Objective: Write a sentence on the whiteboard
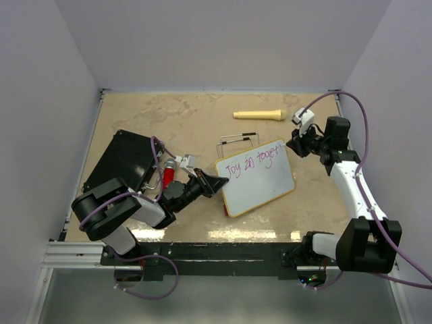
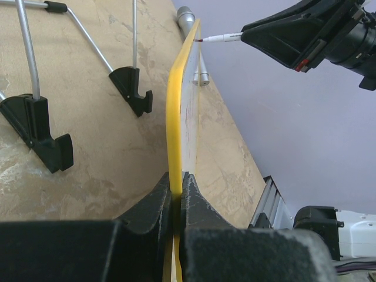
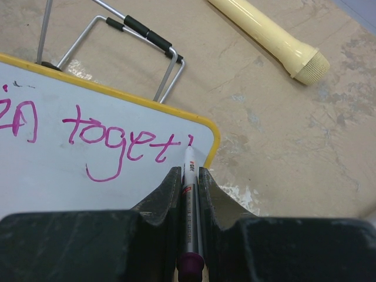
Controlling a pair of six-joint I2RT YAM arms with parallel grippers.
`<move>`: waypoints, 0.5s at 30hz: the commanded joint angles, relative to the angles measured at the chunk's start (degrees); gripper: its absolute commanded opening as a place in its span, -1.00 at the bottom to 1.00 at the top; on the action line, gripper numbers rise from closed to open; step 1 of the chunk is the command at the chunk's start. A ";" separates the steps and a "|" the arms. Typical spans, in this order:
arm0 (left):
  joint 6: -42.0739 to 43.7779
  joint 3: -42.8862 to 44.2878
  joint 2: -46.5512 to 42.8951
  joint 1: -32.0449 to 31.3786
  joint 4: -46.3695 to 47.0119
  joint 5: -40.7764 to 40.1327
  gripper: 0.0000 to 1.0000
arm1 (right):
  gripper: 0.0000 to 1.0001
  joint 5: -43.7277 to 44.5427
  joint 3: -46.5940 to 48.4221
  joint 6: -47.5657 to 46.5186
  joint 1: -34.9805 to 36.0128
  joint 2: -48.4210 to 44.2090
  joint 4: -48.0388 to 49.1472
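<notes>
A sentence [image 1: 253, 163] in pink handwriting runs along the top edge of the whiteboard [image 1: 263, 192]. From above it reads "Joy in toget", with one more short upright stroke after the last t. The right wrist view shows only "in toget" and that stroke. The marker [image 3: 189, 191] has a small red mark and a line of fine grey print on its barrel, possibly a brand name, too small to read.
</notes>
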 commanded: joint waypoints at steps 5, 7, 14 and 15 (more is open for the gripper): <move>5.03 -0.87 0.01 -0.04 0.16 1.89 -1.00 | -1.00 -1.82 -0.32 -4.42 0.25 -0.25 -6.16; 5.03 -0.78 0.10 -0.04 0.07 1.89 -1.00 | -1.00 -1.82 -0.41 -5.04 0.25 -0.17 -7.04; 5.12 -0.69 0.10 -0.04 -0.19 1.97 -1.00 | -1.00 -2.52 -0.06 -5.13 0.25 -0.16 -7.57; 5.12 -0.60 0.10 -0.04 -0.19 1.97 -1.00 | -1.00 -2.61 -0.06 -4.69 0.25 -0.34 -6.96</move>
